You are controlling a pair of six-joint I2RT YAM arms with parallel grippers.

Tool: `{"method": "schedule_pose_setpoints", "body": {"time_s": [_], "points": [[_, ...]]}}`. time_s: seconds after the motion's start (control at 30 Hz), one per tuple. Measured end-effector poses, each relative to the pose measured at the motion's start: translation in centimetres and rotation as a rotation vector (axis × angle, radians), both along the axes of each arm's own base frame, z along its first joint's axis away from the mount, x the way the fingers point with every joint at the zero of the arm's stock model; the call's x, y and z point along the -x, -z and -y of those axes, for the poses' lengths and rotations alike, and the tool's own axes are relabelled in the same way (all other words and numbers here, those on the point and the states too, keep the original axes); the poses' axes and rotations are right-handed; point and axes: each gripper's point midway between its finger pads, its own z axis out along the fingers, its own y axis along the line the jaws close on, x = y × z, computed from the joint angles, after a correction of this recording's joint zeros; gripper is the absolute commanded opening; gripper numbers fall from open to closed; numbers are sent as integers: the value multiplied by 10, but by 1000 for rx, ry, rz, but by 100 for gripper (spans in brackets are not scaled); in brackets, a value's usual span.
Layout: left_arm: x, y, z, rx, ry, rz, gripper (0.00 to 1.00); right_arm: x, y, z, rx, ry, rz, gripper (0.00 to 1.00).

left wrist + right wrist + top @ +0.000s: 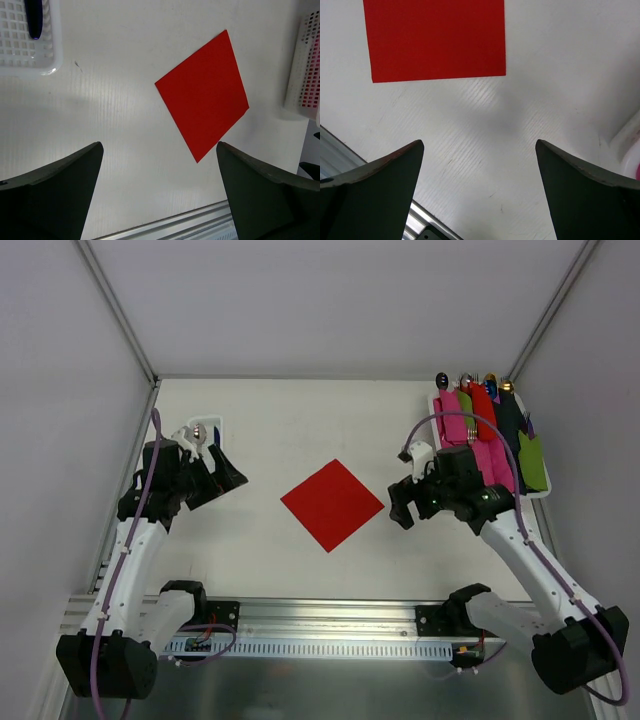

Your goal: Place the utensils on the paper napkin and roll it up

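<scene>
Lying flat, paper napkin, both jaws spread wide, utensils (in tray) mostly hidden.

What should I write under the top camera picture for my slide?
Left gripper and right gripper, both open, flank a bare red paper napkin on the white table.

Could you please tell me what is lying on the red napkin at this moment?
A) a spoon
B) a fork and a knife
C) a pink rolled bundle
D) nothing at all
D: the napkin lies flat on the table, and its whole red surface is bare in both the overhead and left wrist views.
</scene>
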Motion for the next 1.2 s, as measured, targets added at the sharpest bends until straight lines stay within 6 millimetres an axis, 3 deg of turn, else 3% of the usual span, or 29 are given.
{"method": "schedule_pose_setpoints", "body": {"time_s": [0.2, 0.37, 0.5, 0.67, 0.93, 1.2], "points": [[-2, -3, -3, -41, 24, 22, 99, 0, 24, -23, 58, -70, -61, 99], [-11, -12, -10, -92, 26, 52, 99, -1, 40, -56, 114, -174, -81, 99], [-17, -9, -12, -108, 25, 29, 99, -4, 58, -78, 170, -241, -91, 99], [-18, -3, -13, -111, 22, 5, 99, -23, 82, -92, 236, -239, -114, 97], [-17, -5, -14, -115, 17, 16, 99, -56, 100, -127, 317, -252, -25, 96], [-11, -5, -17, -127, 5, 34, 99, -54, 130, -145, 371, -301, -49, 96]]}}
